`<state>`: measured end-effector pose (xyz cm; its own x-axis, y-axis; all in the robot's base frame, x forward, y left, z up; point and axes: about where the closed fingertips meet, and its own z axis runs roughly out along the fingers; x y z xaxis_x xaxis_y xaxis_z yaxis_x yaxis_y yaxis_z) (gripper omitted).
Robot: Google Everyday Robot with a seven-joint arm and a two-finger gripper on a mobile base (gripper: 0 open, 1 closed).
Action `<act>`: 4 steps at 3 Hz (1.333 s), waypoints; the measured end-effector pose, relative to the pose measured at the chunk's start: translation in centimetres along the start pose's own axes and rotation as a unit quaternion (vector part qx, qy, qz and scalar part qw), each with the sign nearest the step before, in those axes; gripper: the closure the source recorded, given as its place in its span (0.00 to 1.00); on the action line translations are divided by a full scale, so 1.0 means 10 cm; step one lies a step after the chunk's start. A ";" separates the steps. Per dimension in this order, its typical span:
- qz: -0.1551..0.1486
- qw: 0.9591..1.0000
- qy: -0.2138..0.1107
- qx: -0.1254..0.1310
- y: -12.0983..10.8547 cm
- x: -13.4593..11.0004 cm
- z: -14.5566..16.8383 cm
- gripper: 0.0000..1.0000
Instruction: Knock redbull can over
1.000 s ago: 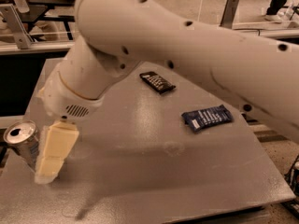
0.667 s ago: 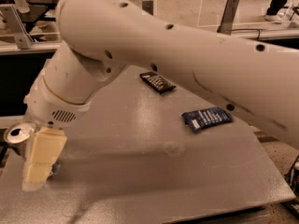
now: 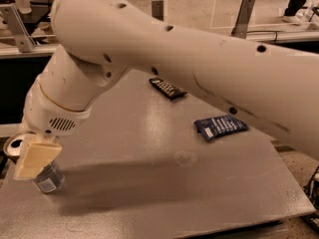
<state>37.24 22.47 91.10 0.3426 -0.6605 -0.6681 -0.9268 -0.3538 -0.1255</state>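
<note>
The redbull can point(image 3: 46, 178) stands at the table's front left corner and leans to the left, its silver top point(image 3: 15, 146) out past the table edge. My gripper point(image 3: 34, 156) hangs from the big white arm directly over the can. Its cream tip lies against the can's upper body and hides the middle of it.
The grey table point(image 3: 164, 183) holds a blue snack wrapper point(image 3: 220, 127) at the right and a dark snack wrapper point(image 3: 167, 88) toward the back. My arm point(image 3: 199, 68) spans the view above the table. Metal rails and posts point(image 3: 244, 14) stand behind the table.
My gripper has moved left and down onto the can. The can still leans to the left.
</note>
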 end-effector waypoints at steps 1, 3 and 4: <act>0.010 1.000 -0.004 0.003 -0.05 0.01 -0.14 0.72; -0.014 0.992 0.122 0.019 -0.32 0.34 -0.82 1.00; -0.072 0.978 0.196 0.024 -0.33 0.60 -0.93 1.00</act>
<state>43.80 13.56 94.30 0.4947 -0.8121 -0.3096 -0.8672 -0.4376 -0.2378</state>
